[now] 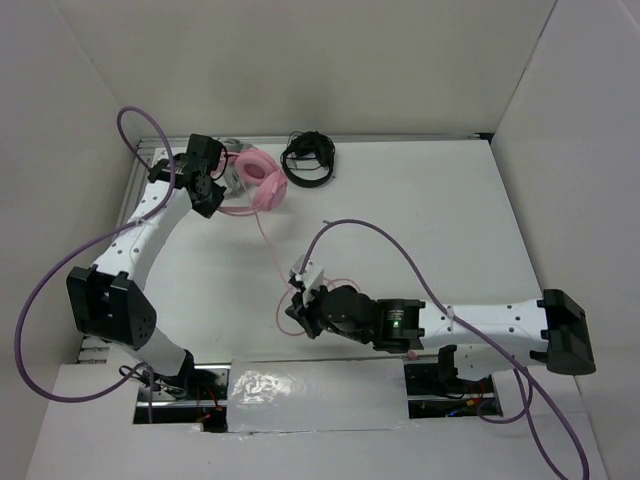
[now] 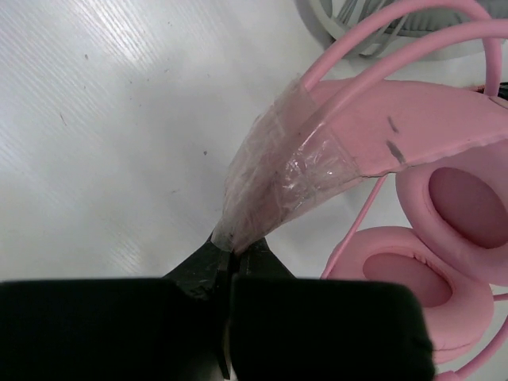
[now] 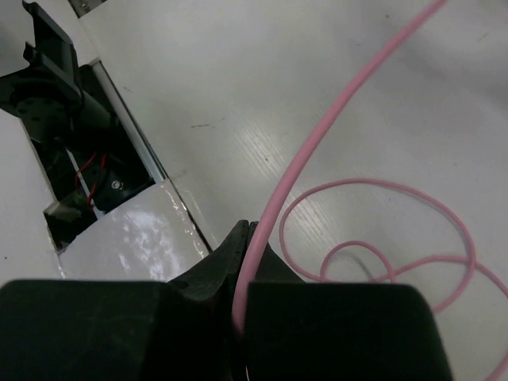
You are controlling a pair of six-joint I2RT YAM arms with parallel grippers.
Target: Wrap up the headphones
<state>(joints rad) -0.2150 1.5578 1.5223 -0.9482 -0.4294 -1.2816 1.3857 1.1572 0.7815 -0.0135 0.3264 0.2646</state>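
The pink headphones (image 1: 262, 180) are held up above the back left of the table, earcups facing up. My left gripper (image 1: 208, 190) is shut on the tape-wrapped end of their headband (image 2: 274, 178); the two earcups (image 2: 421, 278) show to its right. The thin pink cable (image 1: 270, 240) runs from the headphones toward the front and ends in loose loops (image 1: 293, 318). My right gripper (image 1: 300, 305) is shut on this cable (image 3: 274, 206), which passes between its fingertips; the loops (image 3: 381, 238) lie on the table just beyond.
Black headphones (image 1: 310, 160) lie right of the pink ones. Grey headphones (image 1: 230, 165) sit behind them, partly hidden by my left gripper. White walls close the table at back and sides. A shiny sheet (image 1: 300, 395) and a floor gap (image 3: 79, 159) lie at the front edge.
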